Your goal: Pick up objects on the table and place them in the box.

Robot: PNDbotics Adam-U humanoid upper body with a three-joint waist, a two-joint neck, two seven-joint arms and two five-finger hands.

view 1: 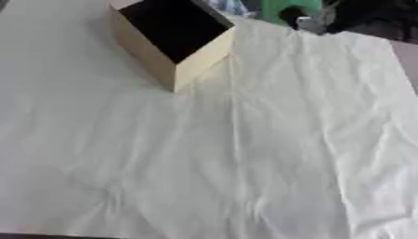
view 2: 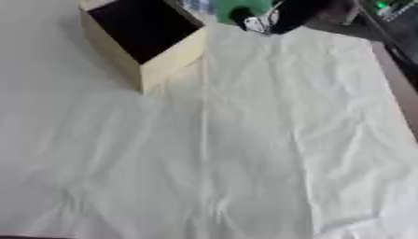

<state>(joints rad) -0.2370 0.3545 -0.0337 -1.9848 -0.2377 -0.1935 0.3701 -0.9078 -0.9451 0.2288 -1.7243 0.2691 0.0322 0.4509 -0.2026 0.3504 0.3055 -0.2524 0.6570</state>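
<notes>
Nearest the camera lies a wide, pale cloth [view 1: 245,163], creased and wrinkled, covering the table from the near edge to the far end. No loose object shows on it anywhere in either view.

Further back, at the far left, stands the box [view 1: 143,51], set cornerwise with one corner pointing toward the camera. Its walls are plain tan board; its top is open and the inside reads as uniformly dark, so its contents, if any, cannot be made out.

Beyond the box, at the far edge of the cloth, a green object [view 1: 286,9] sits partly hidden behind a dark, silver-jointed shape [view 2: 282,16] coming in from the upper right. This is probably the robot's right arm, with the right hand [view 2: 245,18] at its tip near the green object. The fingers are not clenched; whether they are grasping anything cannot be told. The left hand appears in neither view.

Judgement on progress: with nothing left on the open cloth, the clearing looks largely done. The green object at the far edge may be the remaining item; whether it belongs to the task is uncertain.
</notes>
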